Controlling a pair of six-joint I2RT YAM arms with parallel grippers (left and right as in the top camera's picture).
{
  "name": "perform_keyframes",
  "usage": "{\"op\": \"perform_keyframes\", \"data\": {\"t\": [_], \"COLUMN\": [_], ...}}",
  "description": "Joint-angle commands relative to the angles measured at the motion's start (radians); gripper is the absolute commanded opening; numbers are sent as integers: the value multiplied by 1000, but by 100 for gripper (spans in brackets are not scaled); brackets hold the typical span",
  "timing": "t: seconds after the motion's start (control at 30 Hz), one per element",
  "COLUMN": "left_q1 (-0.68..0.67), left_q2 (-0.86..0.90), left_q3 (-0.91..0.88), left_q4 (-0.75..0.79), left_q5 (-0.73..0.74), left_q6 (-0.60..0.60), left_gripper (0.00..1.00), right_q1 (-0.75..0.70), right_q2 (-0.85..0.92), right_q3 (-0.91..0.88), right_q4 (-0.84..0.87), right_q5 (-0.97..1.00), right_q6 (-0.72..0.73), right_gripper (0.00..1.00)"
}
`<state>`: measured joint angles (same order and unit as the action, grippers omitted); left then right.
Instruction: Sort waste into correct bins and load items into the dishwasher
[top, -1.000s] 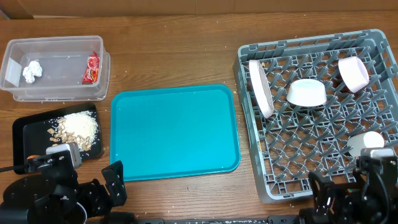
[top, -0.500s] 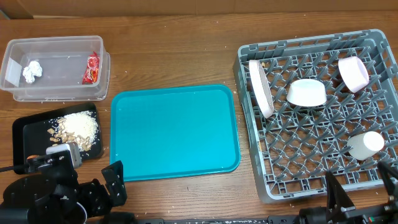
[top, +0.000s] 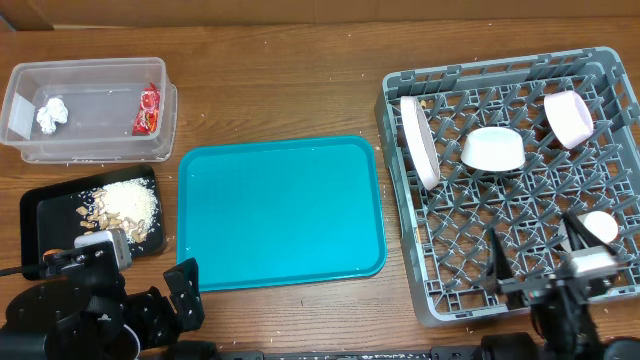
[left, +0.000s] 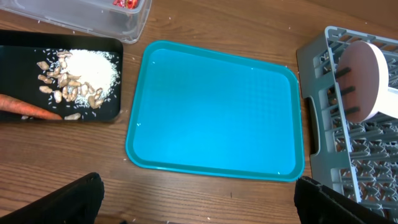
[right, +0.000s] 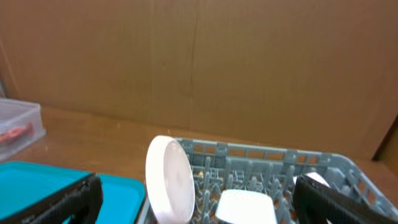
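Observation:
The grey dish rack (top: 452, 282) stands at the right and holds an upright white plate (top: 418, 140), two white bowls (top: 493, 148) (top: 567, 118) and a whitish-pink cup (top: 602, 225). I see no chopsticks. The clear tub (top: 95, 75) holds the paper ball (top: 52, 113) and the red wrapper (top: 147, 110). The black tray (top: 35, 205) holds food scraps and rice (top: 125, 205); the carrot (left: 28, 107) lies in it. My left gripper (left: 199, 208) is open and empty near the table's front edge. My right gripper (top: 540, 250) is open and empty over the rack's front part, with the plate (right: 169, 180) ahead of it.
A teal serving tray (top: 280, 210) lies in the middle between the bins and the rack. White crumbs are scattered on the wooden table around the tub and black tray. A brown cardboard wall (right: 199, 56) stands behind the table.
My right arm drew back to the table's front edge, then came forward again; its open gripper now hangs over the rack's front part. The left arm has not moved.

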<state>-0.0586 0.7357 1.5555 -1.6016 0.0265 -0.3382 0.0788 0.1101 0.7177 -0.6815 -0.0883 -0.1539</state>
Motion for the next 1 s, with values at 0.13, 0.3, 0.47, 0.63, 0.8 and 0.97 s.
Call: {"op": "perform_keyframes", "data": {"t": [0.13,0.3,0.47,0.63,0.8,0.97], "left_q1": [-1,-1,-1,-1,-1,-1], "left_q2": [-5,-5,-5,-5,-5,-5], "left_q3": [-1,-1,-1,-1,-1,-1], "left_q4": [0,0,0,0,0,0], "left_q5": [8,8,8,8,8,8], "left_q6": [-6,-6,-6,-6,-6,-6], "left_gripper": [100,100,100,100,100,100], "right_q1": [-7,-8,-8,-8,-13,-16], "right_q2": [-106,-106,-106,-106,-107,-107], "right_q3": [-267,-400,-538,-689,-710,-710], "right_q4": [227,407,602,829,815,642], "right_q5": [6,9,10,10,50,28], "right_q6": [-4,-5,-5,-5,-12,-8], "right_gripper": [100,100,100,100,100,100]}}
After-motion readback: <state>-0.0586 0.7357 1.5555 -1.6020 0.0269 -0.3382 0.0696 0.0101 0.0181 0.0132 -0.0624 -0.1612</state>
